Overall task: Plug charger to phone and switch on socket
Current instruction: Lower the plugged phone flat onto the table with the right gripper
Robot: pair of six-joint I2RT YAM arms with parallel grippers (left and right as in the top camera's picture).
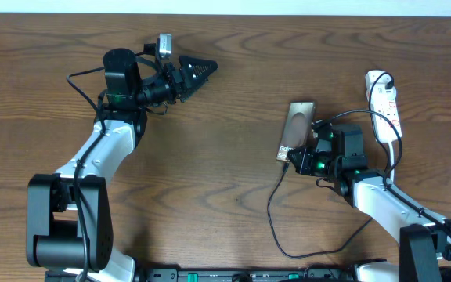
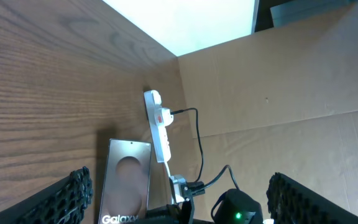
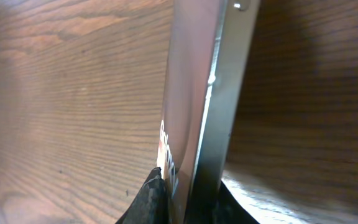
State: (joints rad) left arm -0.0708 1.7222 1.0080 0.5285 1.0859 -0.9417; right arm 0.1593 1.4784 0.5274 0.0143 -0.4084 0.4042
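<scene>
The bronze-grey phone (image 1: 299, 124) lies right of the table's middle, with its "Galaxy" end toward my right gripper (image 1: 302, 153). That gripper is shut on this end; the right wrist view shows the phone (image 3: 197, 93) edge-on between the fingers (image 3: 188, 202). The thin black charger cable (image 1: 272, 215) runs from the phone's lower edge in a loop toward the front. I cannot tell if its tip is in the port. The white socket strip (image 1: 384, 98) lies at the far right with a white plug in it. My left gripper (image 1: 202, 72) is open and empty at the back left. Its wrist view shows the phone (image 2: 126, 177) and the strip (image 2: 159, 127).
A brown cardboard wall (image 2: 291, 93) stands beyond the table's right edge. A black cord (image 1: 400, 137) runs from the strip past my right arm. The strip's white cord (image 1: 380, 129) curves beside it.
</scene>
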